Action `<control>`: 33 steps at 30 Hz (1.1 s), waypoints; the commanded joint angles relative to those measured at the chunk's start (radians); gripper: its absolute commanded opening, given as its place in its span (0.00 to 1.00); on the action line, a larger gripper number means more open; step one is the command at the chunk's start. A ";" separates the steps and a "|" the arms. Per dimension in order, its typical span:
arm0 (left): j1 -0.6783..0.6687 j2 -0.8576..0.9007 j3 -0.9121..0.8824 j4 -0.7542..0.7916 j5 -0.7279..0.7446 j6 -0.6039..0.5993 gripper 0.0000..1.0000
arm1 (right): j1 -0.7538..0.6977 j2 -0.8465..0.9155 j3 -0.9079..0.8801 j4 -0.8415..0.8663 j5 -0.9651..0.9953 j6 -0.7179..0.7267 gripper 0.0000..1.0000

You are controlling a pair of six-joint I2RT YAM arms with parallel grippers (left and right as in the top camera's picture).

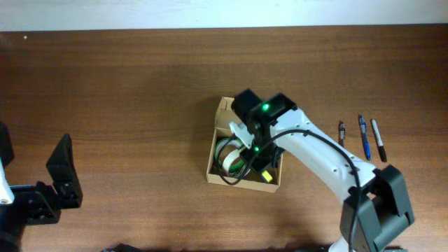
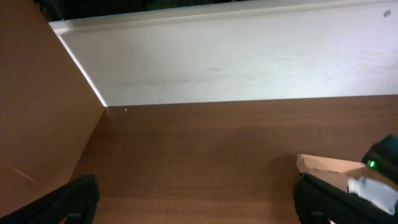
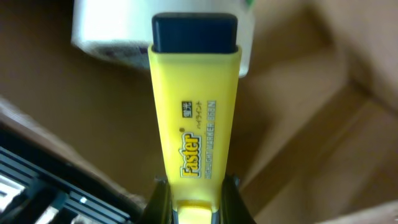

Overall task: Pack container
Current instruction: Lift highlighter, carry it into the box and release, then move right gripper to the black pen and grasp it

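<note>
The setting is a robot manipulation test bench in a lab or office-type room. Indicators:

- **Work surface:** a brown wood-grain table [image 1: 126,84], bounded at its far edge by a plain white wall panel [image 2: 249,56].
- **Equipment:** a white right arm [image 1: 322,150] with black joints, lit green status lights and an exposed cable. A black left arm [image 1: 42,199] sits at the near-left edge.
- **Items:** office stationery. Three pens [image 1: 363,136] lie in a row, along with a yellow highlighter [image 3: 194,118], two tape rolls [image 1: 224,148] and a tan cardboard container [image 1: 225,110].
</note>
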 commanded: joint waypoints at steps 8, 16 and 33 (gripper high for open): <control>0.007 0.007 -0.004 0.000 -0.014 -0.010 0.99 | -0.002 0.000 -0.084 0.047 -0.015 0.002 0.10; 0.007 0.007 -0.004 0.000 -0.009 -0.010 1.00 | -0.057 -0.001 -0.080 0.045 -0.003 0.040 0.38; 0.007 0.007 -0.004 0.000 -0.010 -0.009 0.99 | -0.248 -0.071 0.513 -0.182 0.259 0.290 0.49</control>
